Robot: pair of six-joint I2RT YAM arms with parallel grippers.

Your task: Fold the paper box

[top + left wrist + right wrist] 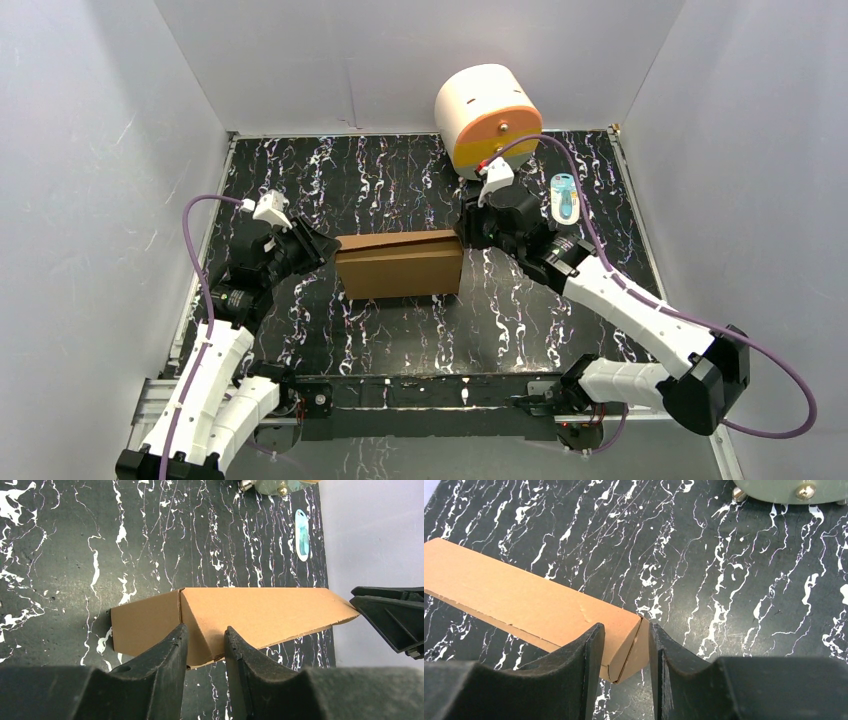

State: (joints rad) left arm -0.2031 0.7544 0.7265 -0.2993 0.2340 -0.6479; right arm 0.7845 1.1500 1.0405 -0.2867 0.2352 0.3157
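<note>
Top external shows the paper box [400, 265] folded into a brown block

One paper box [400, 265], cylinder [487, 115], possible tag [564, 198]

The black, white-veined table [400, 340] bears the box [400, 263], lying between the left fingers [165, 652] and right fingers [584, 652]. A cylinder [488, 118] and a blue item [565, 197] lie beyond the right fingers.
</note>
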